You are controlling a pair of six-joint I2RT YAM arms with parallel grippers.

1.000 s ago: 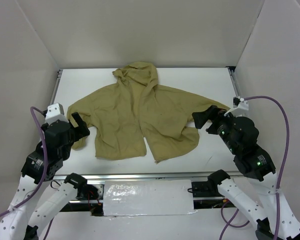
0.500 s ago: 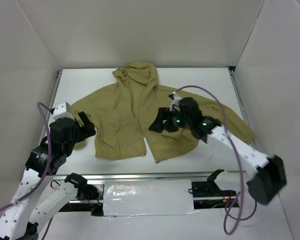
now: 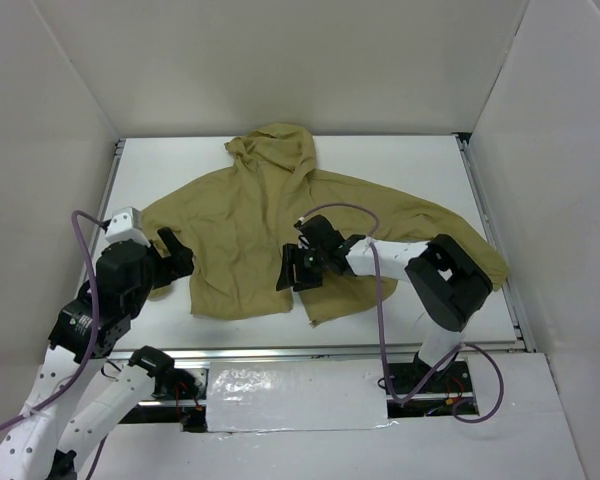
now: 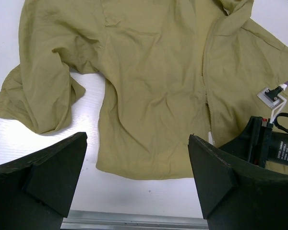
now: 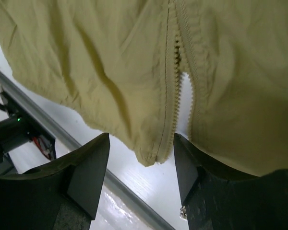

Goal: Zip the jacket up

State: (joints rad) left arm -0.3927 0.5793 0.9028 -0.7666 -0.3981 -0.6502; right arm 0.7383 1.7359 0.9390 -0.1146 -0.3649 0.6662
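**Right arm lines up on the open foot of the zip**

The jacket (image 3: 270,220) lies flat and face up across the middle of the white counter (image 3: 410,160). Its hood (image 3: 275,145) points to the top of the overhead frame and its 2 sleeves are spread to the left and right. The hem (image 3: 240,305) faces the bottom edge, which puts the lower end of the zipper (image 5: 175,57) nearest the arms.

The right gripper (image 3: 292,270) sits low over the centre of the frame, just at the bottom of the front opening. In its own wrist view the 2 rows of teeth run together towards the top of the picture and part near the hem, with bare counter showing between them. Its jaws stand apart on either side of one front panel's lower zip corner and clamp nothing. This looks like the approach for catching the zip's lower end. No slider can be made out.

The left gripper (image 3: 175,255) hangs at the left of the overhead frame, beside the left sleeve (image 3: 165,215), jaws spread wide and empty. It probably waits there to pin the cloth, since loose fabric would ride up under a pull
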